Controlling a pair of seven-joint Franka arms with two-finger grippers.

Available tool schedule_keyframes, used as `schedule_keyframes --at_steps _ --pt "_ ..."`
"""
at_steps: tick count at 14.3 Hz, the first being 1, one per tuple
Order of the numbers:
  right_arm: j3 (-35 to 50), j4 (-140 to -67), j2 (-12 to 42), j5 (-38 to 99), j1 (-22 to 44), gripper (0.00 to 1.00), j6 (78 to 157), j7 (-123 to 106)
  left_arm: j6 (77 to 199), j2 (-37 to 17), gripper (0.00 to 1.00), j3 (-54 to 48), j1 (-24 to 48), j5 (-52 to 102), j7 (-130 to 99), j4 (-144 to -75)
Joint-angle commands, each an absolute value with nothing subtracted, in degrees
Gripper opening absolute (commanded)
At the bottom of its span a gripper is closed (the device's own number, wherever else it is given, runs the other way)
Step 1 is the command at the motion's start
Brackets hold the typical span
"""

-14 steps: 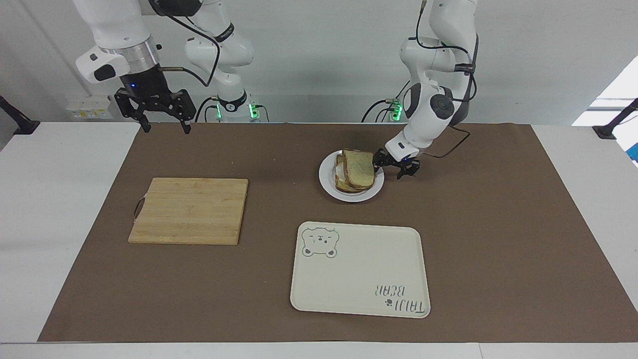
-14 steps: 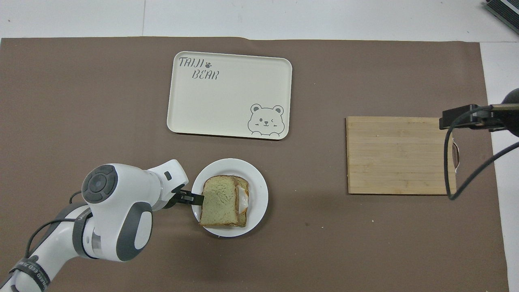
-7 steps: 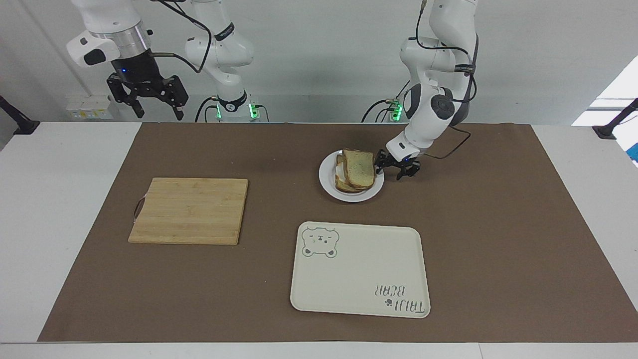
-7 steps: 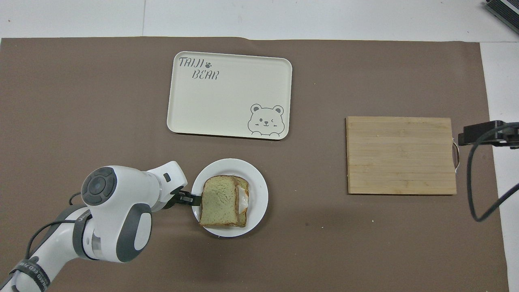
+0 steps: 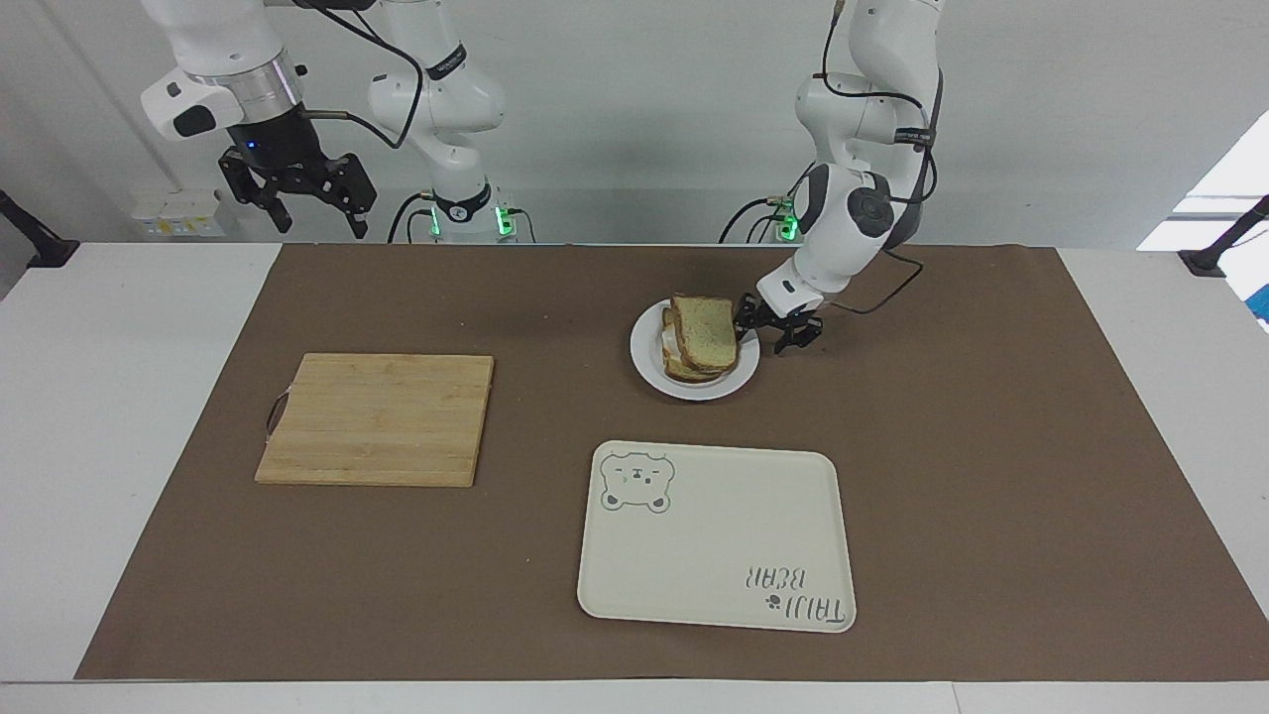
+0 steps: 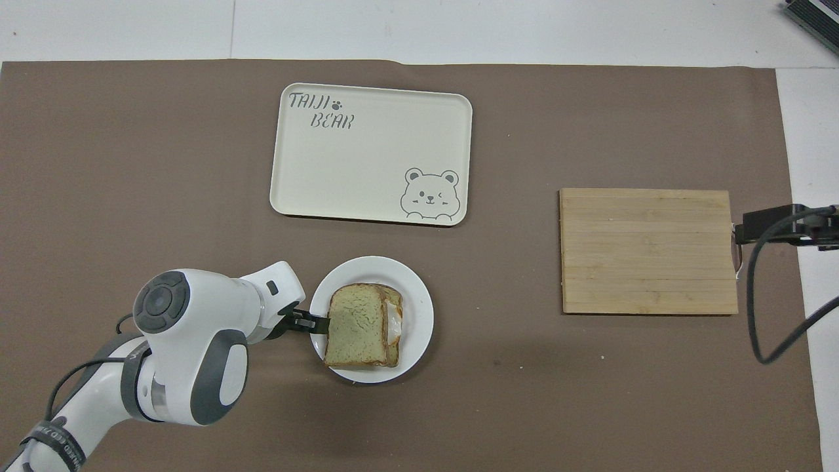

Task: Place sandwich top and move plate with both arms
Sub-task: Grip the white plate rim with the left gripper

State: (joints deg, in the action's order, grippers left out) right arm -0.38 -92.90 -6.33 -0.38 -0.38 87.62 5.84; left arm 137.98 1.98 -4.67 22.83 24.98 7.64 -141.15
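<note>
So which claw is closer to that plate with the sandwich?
The left claw: it is low at the rim of the plate. The right claw hangs raised at its own end of the table, well away.

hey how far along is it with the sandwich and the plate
Done: the sandwich top already lies on the sandwich on the plate. In hand: the left gripper is at the plate's rim. Left: the right gripper hangs open near its own end of the table; the plate sits on the mat, nearer the robots than the tray.
</note>
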Motion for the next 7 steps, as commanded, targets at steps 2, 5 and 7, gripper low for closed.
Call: schedule_keyframes --at_steps 2,5,7 --pt "0.0 -93.8 -7.3 -0.9 -1.0 1.0 87.9 6.4 140.4 2.3 0.71 -3.9 25.8 28.4 8.4 -142.6" --pt "0.1 -93.7 -7.2 -0.6 -0.9 1.0 87.9 6.2 140.3 1.8 0.64 -3.8 25.9 29.5 8.8 -142.6" --pt "0.1 -93.7 -7.2 -0.6 -0.9 1.0 87.9 6.2 140.4 1.6 0.67 -3.7 25.2 29.6 8.8 -142.5"
